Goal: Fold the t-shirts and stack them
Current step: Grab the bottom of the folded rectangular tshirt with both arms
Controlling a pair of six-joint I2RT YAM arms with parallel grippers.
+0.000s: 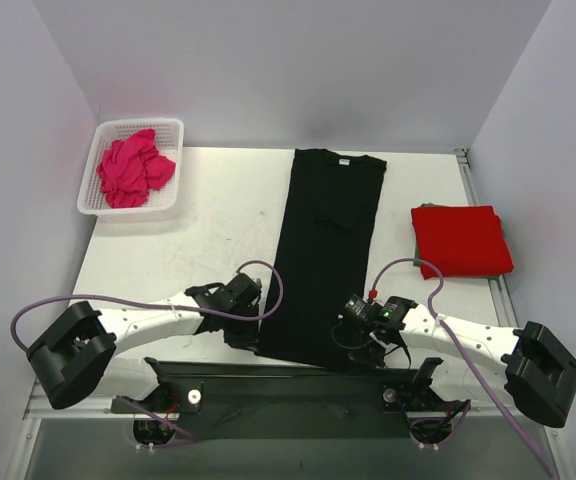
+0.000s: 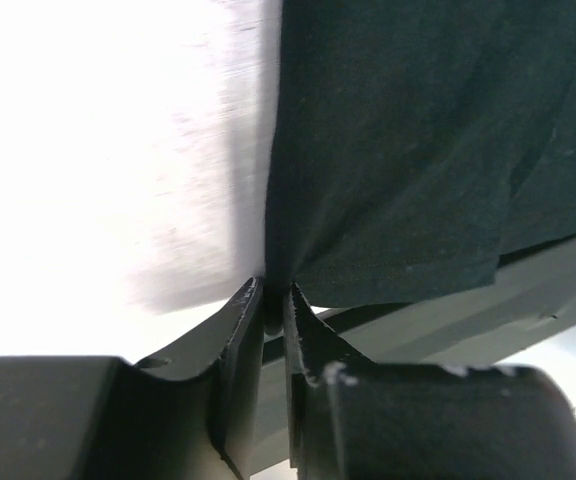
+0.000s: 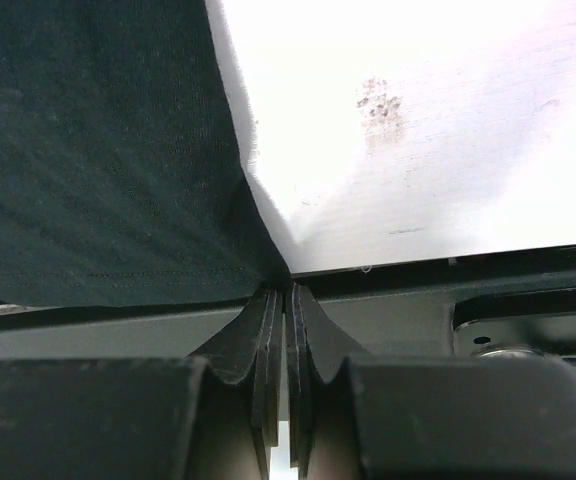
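Note:
A black t-shirt (image 1: 323,250) lies as a long narrow strip down the middle of the table, collar end far from me. My left gripper (image 1: 258,330) is slightly open at its near left corner; the left wrist view shows dark cloth (image 2: 398,150) between the fingertips (image 2: 273,292). At the near right corner, the cloth (image 3: 98,150) runs into the tips of my shut right gripper (image 1: 353,343) (image 3: 286,288). A red t-shirt (image 1: 461,240) lies folded at the right. The magenta-pink t-shirt (image 1: 133,170) is crumpled in the basket.
The white mesh basket (image 1: 98,205) stands at the table's far left corner. A black rail (image 1: 288,378) runs along the near edge under the shirt's hem, with an arm base at either end of it. Grey walls close the back and sides.

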